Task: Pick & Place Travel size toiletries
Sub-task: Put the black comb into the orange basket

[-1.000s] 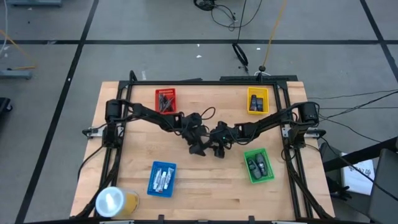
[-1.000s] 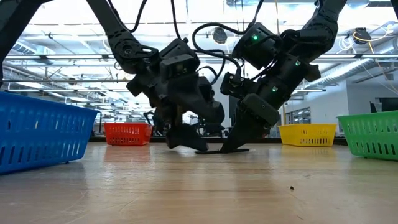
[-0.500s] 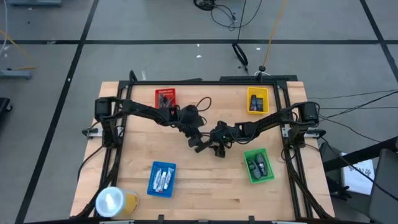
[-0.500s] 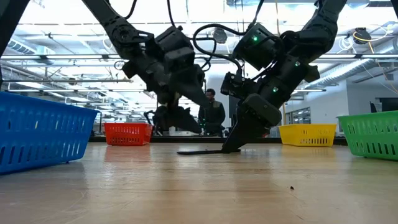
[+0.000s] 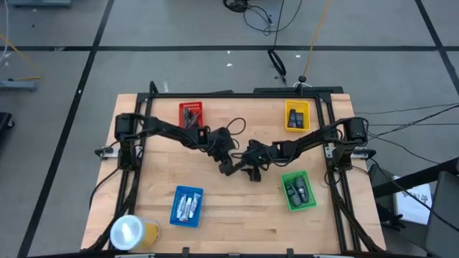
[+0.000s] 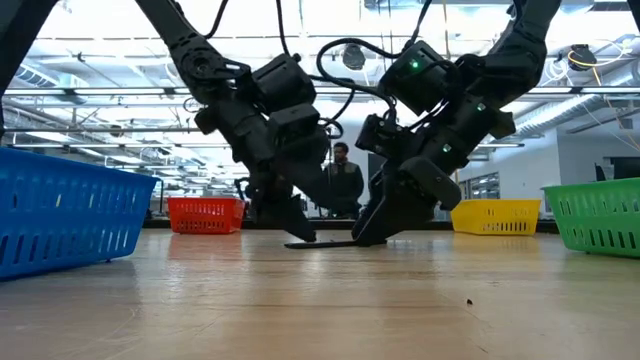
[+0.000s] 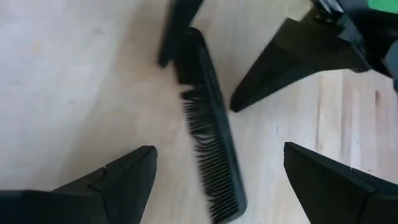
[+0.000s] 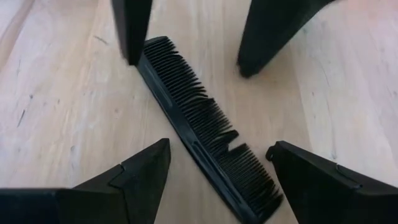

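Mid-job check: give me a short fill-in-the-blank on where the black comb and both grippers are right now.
1. The flat black plastic comb lies on the wooden ____.
2. The left gripper and the right gripper are both ____, with the comb between their fingers.
3. Neither gripper has ____ the comb off the wood yet.
4. The green plastic tray stands on the ____ arm's side.

Missing words: table; open; lifted; right

Comb (image 8: 205, 127) flat on table (image 5: 237, 211), between both grippers' jaws.
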